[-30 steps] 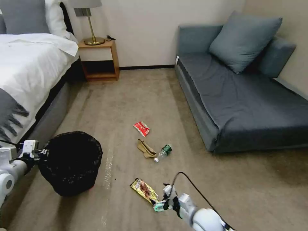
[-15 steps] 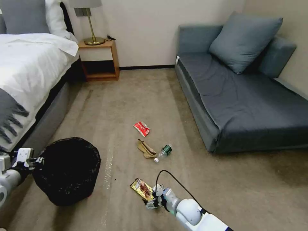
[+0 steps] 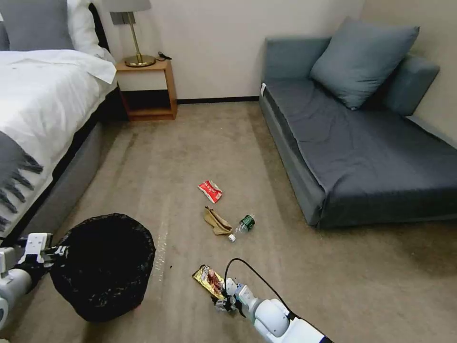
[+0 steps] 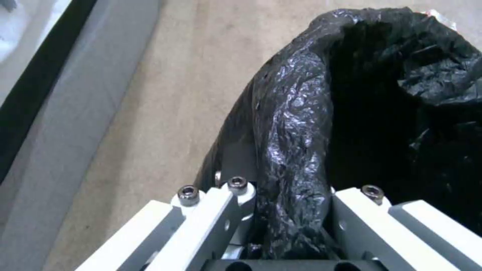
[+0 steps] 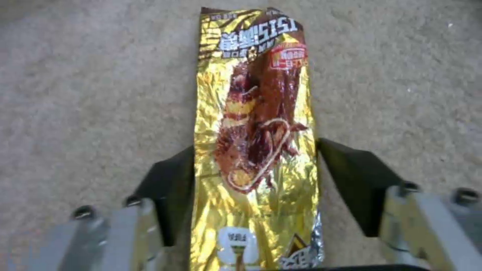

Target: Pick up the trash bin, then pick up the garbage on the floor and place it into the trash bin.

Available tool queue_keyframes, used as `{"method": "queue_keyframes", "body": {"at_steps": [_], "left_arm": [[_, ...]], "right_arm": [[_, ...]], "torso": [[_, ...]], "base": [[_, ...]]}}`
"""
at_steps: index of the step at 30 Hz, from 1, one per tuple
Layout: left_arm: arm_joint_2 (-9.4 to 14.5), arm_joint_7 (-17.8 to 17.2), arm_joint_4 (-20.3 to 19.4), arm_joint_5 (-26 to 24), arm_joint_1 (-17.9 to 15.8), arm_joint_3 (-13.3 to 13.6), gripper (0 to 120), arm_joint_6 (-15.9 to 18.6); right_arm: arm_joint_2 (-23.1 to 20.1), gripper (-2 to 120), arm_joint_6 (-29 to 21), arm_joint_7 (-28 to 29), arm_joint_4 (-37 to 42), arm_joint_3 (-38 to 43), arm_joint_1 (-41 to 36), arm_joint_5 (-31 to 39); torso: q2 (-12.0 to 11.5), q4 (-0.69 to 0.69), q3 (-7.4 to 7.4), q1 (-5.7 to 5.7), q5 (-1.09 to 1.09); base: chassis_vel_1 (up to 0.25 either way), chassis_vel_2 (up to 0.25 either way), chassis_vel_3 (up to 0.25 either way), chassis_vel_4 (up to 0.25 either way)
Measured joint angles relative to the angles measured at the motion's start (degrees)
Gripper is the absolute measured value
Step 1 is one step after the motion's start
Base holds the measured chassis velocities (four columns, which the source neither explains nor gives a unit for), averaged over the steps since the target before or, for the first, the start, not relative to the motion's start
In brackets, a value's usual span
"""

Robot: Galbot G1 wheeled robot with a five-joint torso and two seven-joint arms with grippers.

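Note:
The trash bin (image 3: pixel 102 267), lined with a wrinkly black bag, hangs tilted at the lower left; my left gripper (image 3: pixel 47 252) is shut on its rim. In the left wrist view the fingers (image 4: pixel 221 210) pinch the liner's edge (image 4: pixel 291 158). A shiny gold snack wrapper (image 3: pixel 208 280) lies flat on the carpet, and my right gripper (image 3: pixel 223 301) is low over its near end. In the right wrist view the gripper (image 5: pixel 256 188) is open, and the wrapper (image 5: pixel 256 124) lies between the black fingers (image 5: pixel 168 188). Farther off lie a red-and-white packet (image 3: pixel 210 190), a tan rag (image 3: pixel 216 221) and a small green-labelled bottle (image 3: pixel 243 226).
A white-sheeted bed (image 3: pixel 38 105) runs along the left. A wooden nightstand (image 3: pixel 147 90) with a lamp stands at the far wall. A grey sofa (image 3: pixel 371 152) takes up the right side. Bare carpet lies between them.
The left arm has carried the bin lower and nearer in the head view. The right gripper has moved left and down onto the gold wrapper's near end.

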Motion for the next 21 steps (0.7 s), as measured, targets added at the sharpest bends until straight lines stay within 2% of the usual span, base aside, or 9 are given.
{"method": "queue_keyframes", "body": {"at_steps": [6,8,10,11,13,17,19,21], "left_arm": [[-0.12,-0.15,-0.35,-0.13,-0.05,0.06,6,-0.16],[-0.13,-0.16,-0.36,-0.14,-0.05,0.08,6,-0.16],[-0.35,-0.23,-0.39,-0.16,-0.01,0.15,6,-0.16],[-0.5,-0.24,-0.48,-0.17,0.08,0.15,6,-0.17],[-0.64,-0.24,-0.61,-0.17,0.21,0.14,6,-0.17],[-0.87,-0.24,-0.67,-0.22,0.33,-0.04,5,-0.2],[-0.88,-0.24,-0.67,-0.23,0.33,-0.05,5,-0.2],[-0.92,-0.16,-0.67,-0.28,0.3,-0.09,5,-0.2]], "right_arm": [[-0.17,41,0.52,-0.02,-0.76,0.5,-0.06,-0.54],[-0.18,39,0.55,-0.02,-0.78,0.51,-0.07,-0.55],[-0.37,31,0.68,0.03,-0.7,0.6,-0.2,-0.71],[-0.58,23,0.73,0.05,-0.53,0.65,-0.34,-0.8],[-0.73,20,0.77,0.05,-0.43,0.74,-0.47,-0.81],[-0.94,1,0.66,-0.21,1.32,2.63,-1.9,0.58],[-1.0,0,0.65,-0.2,1.84,2.99,-2.16,1.1],[-2.13,0,0.15,0.8,6.6,5.31,-3.58,6.08]], "torso": [[0.0,0.0,0.0,0.0,-0.01],[0.0,0.0,0.0,0.0,-0.01],[0.0,0.0,0.0,0.0,-0.01],[0.01,0.01,0.0,0.0,-0.01],[0.0,0.01,0.0,0.0,-0.01],[0.0,-0.01,0.0,0.0,0.01],[0.0,-0.02,0.01,0.0,0.02],[0.0,-0.02,0.01,0.0,0.01]], "base": [[0.0,0.0,0.0,0.0],[0.0,0.0,0.0,0.0],[0.0,0.0,0.0,0.0],[0.0,0.0,0.0,0.0],[0.0,0.0,0.0,0.0],[0.0,0.0,0.0,0.0],[0.0,0.0,0.0,0.0],[0.0,0.0,0.0,0.0]]}}
